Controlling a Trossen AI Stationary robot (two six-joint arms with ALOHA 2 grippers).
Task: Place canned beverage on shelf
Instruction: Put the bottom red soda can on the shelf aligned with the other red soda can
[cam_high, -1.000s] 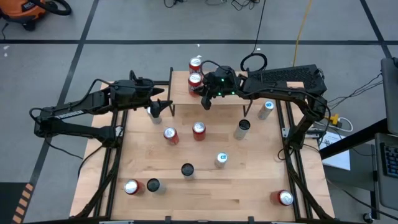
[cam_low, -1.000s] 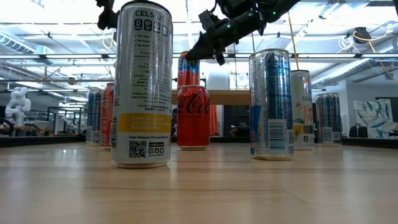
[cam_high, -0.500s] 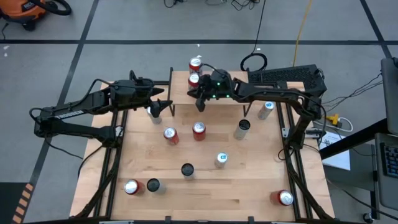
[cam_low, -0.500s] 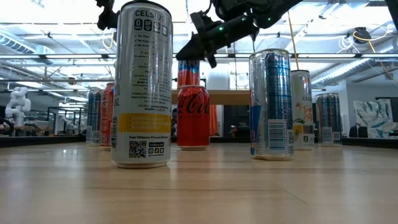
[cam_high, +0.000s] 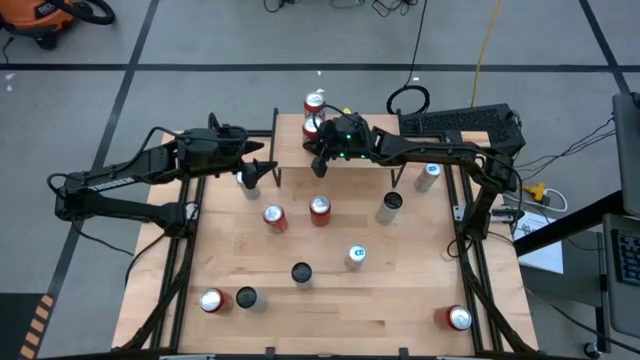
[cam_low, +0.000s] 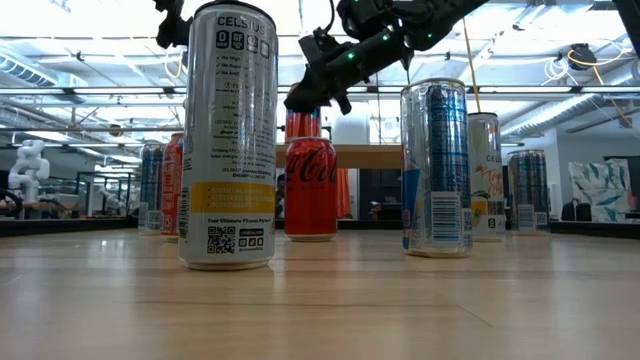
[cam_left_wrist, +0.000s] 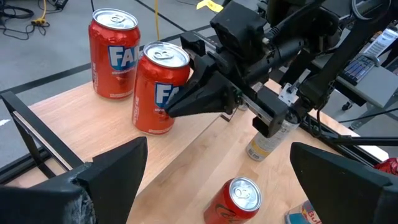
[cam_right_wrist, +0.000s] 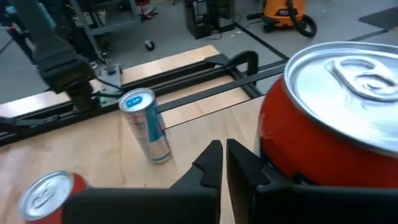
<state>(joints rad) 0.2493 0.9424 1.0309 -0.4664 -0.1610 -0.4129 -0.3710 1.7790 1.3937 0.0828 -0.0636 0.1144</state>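
Two red cans stand upright on the far left part of the shelf (cam_high: 290, 145), one (cam_high: 315, 102) behind the other (cam_high: 312, 125). My right gripper (cam_high: 320, 152) is shut and reaches over the shelf from the table's right, its tips beside the nearer can (cam_left_wrist: 158, 87). My left gripper (cam_high: 262, 172) hangs open just off the shelf's near left corner and holds nothing. My right gripper lays the outer side of one shut finger (cam_right_wrist: 249, 168) against the nearer can's side wall (cam_right_wrist: 280, 155), low on the can. The fingers come from the table's right, slanting a little downward. The can stands upright on the shelf top.
Several cans stand on the tabletop: red ones (cam_high: 273, 217) (cam_high: 319, 209) just before the shelf, a dark one (cam_high: 390, 205), a silver one (cam_high: 428, 175) at the right, others (cam_high: 355, 257) (cam_high: 301, 272) nearer. A slim can (cam_high: 247, 180) stands under my left gripper.
My right gripper, still shut, has gone toward the table's left edge and a little down over the shelf, coming up against the nearer red can. Both cans stay upright on the shelf.
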